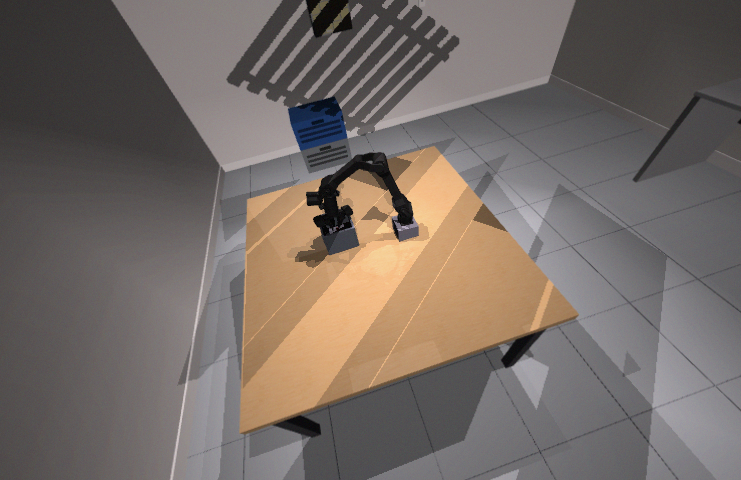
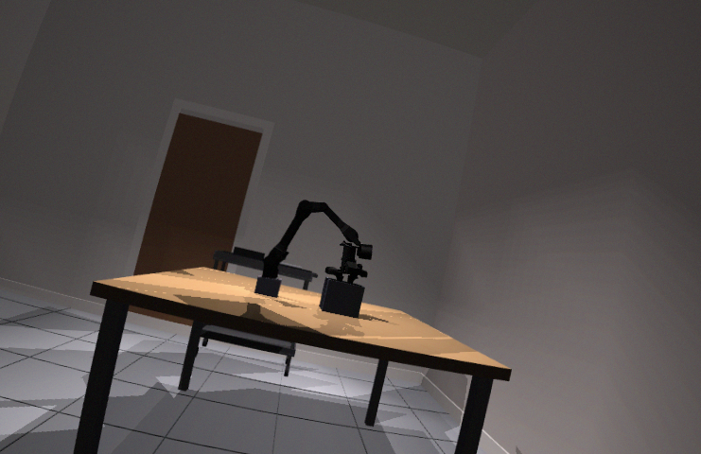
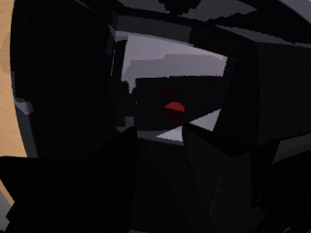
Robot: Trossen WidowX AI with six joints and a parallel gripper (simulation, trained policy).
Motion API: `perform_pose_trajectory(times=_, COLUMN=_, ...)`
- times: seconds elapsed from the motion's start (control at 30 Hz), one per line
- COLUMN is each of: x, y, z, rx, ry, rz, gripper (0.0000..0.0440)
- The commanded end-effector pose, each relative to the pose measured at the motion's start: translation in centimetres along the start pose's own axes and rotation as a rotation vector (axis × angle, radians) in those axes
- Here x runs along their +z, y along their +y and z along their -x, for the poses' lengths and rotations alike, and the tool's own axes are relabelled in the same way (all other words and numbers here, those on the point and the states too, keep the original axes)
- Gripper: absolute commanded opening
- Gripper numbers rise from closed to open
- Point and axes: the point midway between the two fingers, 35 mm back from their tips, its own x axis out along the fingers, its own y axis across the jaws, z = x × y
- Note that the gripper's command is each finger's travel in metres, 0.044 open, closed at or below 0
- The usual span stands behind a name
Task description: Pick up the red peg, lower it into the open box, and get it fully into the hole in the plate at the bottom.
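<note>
The open box [image 1: 342,241] [image 2: 341,298] stands on the table, dark grey outside. My gripper [image 1: 337,226] [image 3: 159,131] points down with its fingers inside the box. In the wrist view its two dark fingertips are apart with nothing between them, so it is open. The red peg [image 3: 174,108] shows beyond the fingertips, low in the box, seen from its round end and clear of both fingers. The light plate [image 3: 170,49] shows in part behind it. The peg's lower part and the hole are in dark shadow, so how deep it sits cannot be told.
The wooden table [image 1: 393,316] [image 2: 211,284] carries the box and the arm's grey base block [image 1: 406,230] [image 2: 267,287], which stand a short way apart. The box walls stand close around the fingers. A blue and grey cabinet [image 1: 320,133] is behind the table.
</note>
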Motion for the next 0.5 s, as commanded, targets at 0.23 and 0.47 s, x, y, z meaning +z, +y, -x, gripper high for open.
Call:
perform_pose_trajectory(times=0.23, x=0.7, y=1.2, z=2.3, rx=0.078, ry=0.092, rz=-0.013, gripper=0.0169)
perform_pose_trajectory(times=0.47, x=1.6, y=2.0, z=4.2, rx=0.141, ry=0.118, rz=-0.018, gripper=0.0183)
